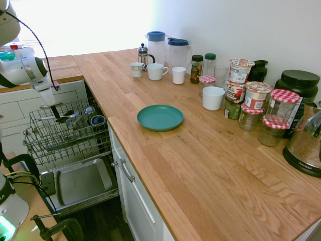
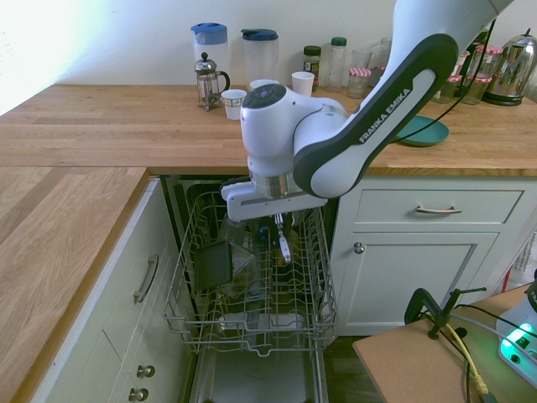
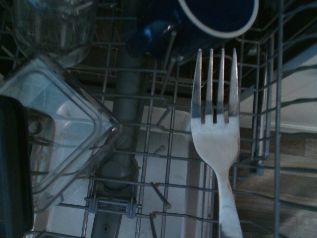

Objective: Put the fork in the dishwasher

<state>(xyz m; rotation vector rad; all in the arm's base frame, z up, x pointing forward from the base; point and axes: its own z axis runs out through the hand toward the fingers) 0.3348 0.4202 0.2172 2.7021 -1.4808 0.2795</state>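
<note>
Holding the fork (image 3: 218, 141) in the claw (image 2: 278, 220), pinched narrow on it, above the rack of the dishwasher (image 2: 252, 378). Lower gently, steering clear of the blue mug (image 1: 98, 120) at 3 o'clock in the first exterior view; release only once supported by wires.

A fork (image 3: 216, 141) over wire racking (image 3: 171, 186), near what seems a blue mug (image 3: 198, 25).
</note>
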